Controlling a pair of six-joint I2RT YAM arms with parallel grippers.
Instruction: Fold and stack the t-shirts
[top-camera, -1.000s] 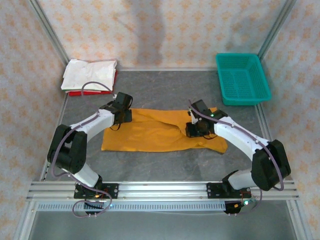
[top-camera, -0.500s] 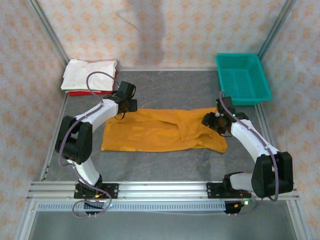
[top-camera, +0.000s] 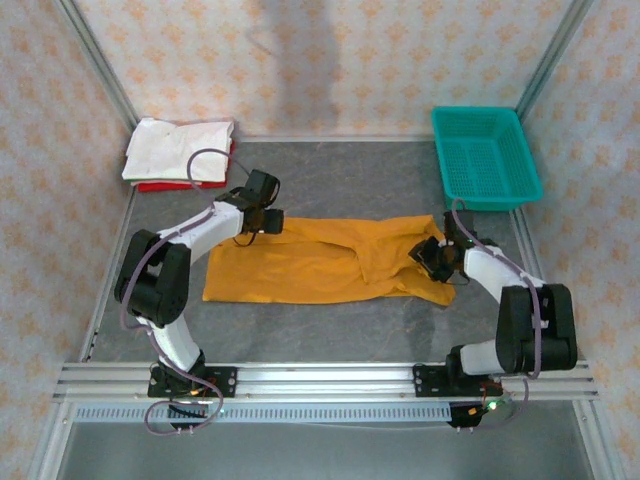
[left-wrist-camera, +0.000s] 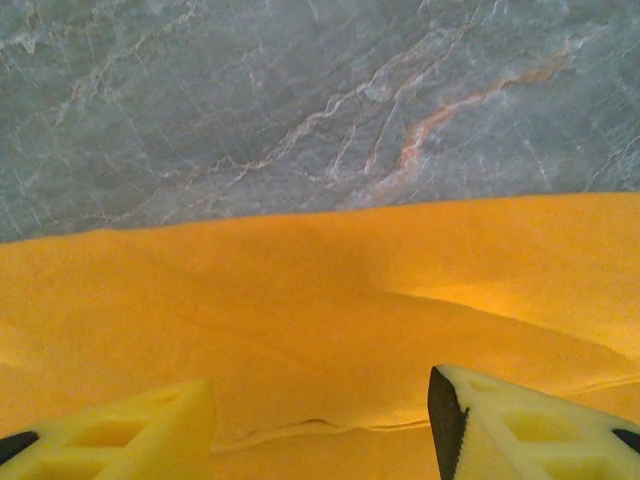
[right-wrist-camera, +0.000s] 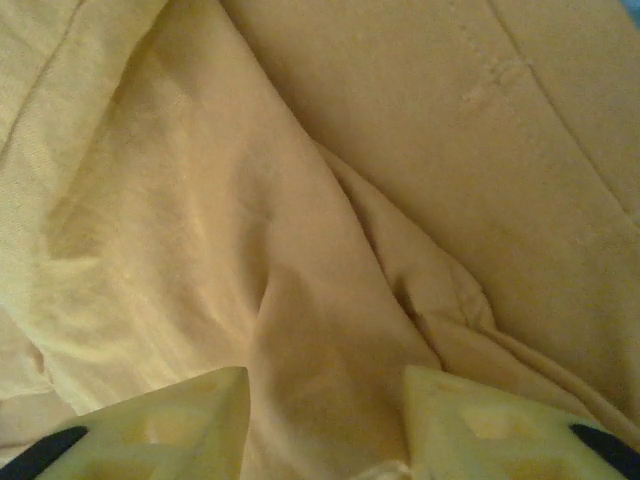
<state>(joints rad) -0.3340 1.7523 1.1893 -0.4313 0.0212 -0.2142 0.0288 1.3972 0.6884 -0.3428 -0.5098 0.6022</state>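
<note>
The left gripper (left-wrist-camera: 320, 400) hovers with its fingers spread over the far edge of the mustard-orange t-shirt (top-camera: 320, 262), at about 11 o'clock on the cloth, nothing between them. It is probably placed there to take that hem for a fold.

The right gripper (right-wrist-camera: 325, 400) sits at the shirt's 3 o'clock end with a raised ridge of cloth between its fingers. They do not pinch it, and whether they are closing cannot be told.

The shirt lies lengthwise at the middle of the grey table (top-camera: 340, 180), rumpled toward 3 o'clock, its chest print out of sight. At 10 o'clock the white t-shirt (top-camera: 180, 148) covers most of the red one (top-camera: 160, 186), likely the stack to join
</note>
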